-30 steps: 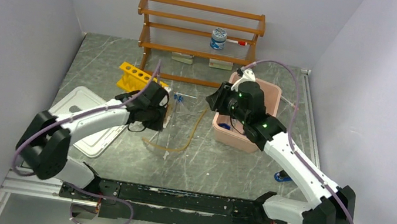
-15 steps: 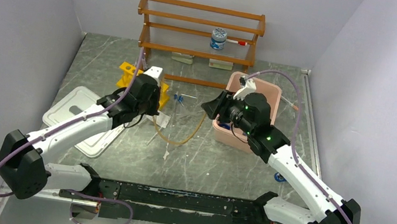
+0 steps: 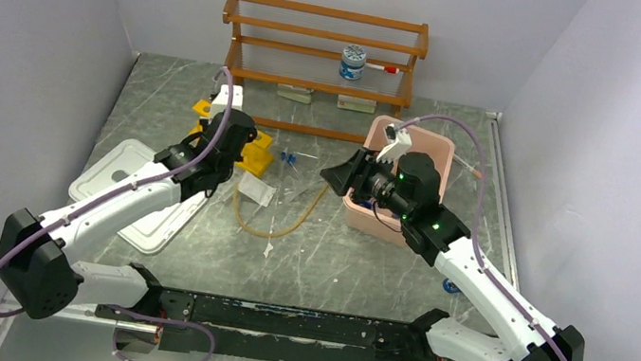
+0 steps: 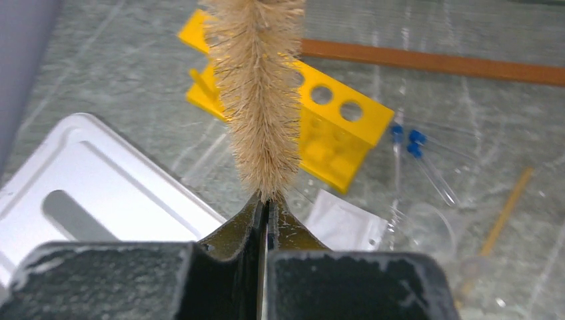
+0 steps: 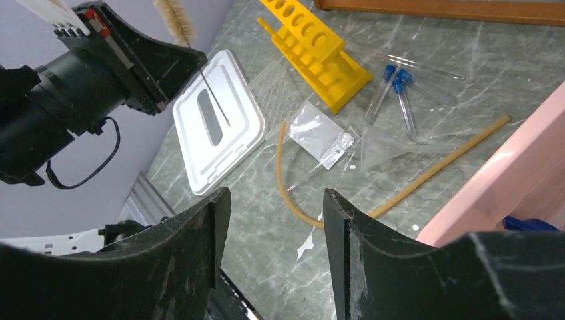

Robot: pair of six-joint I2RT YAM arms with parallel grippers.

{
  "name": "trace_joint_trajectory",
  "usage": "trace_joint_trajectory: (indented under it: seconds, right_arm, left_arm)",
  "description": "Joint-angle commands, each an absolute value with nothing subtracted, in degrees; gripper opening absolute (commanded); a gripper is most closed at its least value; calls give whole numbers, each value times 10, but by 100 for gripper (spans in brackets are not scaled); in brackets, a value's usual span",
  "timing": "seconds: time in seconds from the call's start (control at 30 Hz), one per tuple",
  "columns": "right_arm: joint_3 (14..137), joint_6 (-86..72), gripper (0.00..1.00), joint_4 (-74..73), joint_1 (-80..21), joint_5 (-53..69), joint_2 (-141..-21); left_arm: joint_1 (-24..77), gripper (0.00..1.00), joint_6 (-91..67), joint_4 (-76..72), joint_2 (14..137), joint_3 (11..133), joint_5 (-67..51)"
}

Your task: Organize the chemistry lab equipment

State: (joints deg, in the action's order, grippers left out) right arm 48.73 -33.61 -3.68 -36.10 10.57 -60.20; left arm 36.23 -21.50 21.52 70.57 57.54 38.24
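My left gripper (image 4: 266, 207) is shut on the wire stem of a beige bristle brush (image 4: 256, 87), held high above the yellow test-tube rack (image 4: 333, 127). In the top view the gripper (image 3: 232, 134) hovers over the rack's (image 3: 250, 155) left part. Blue-capped tubes (image 3: 289, 157) lie on the table right of the rack. The tan hose (image 3: 276, 227) curves across the table's middle. My right gripper (image 5: 274, 200) is open and holds nothing. It hangs above the hose (image 5: 426, 177), just left of the pink bin (image 3: 418, 142).
A white lid (image 3: 121, 175) lies at the left, partly under my left arm. A clear plastic bag (image 3: 256, 187) lies by the rack. A wooden shelf (image 3: 324, 37) with a jar (image 3: 352, 61) stands at the back. Something blue (image 5: 533, 223) lies in the bin.
My left arm has carried the brush away from the table's middle, back and left over the yellow rack. My right gripper has opened wider and shifted slightly forward beside the bin.
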Motion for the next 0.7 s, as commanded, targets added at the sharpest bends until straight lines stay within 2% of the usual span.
trace_joint_trajectory:
  seconds: [0.0, 0.1, 0.3, 0.4, 0.67]
  right_arm:
    - [505, -331, 57, -20, -365, 117, -602]
    - [509, -325, 57, -20, -366, 129, -604]
    - [519, -306, 61, -3, -366, 194, -621]
    - [524, -301, 66, 20, -371, 228, -634]
    - [565, -313, 68, 42, -383, 262, -691]
  left_arm:
    - [363, 5, -226, 224, 721, 610, 503]
    - [356, 5, -217, 216, 725, 631, 444]
    - [355, 5, -227, 178, 724, 690, 86]
    - [355, 5, -268, 155, 730, 708, -37]
    - [355, 5, -363, 68, 730, 682, -188]
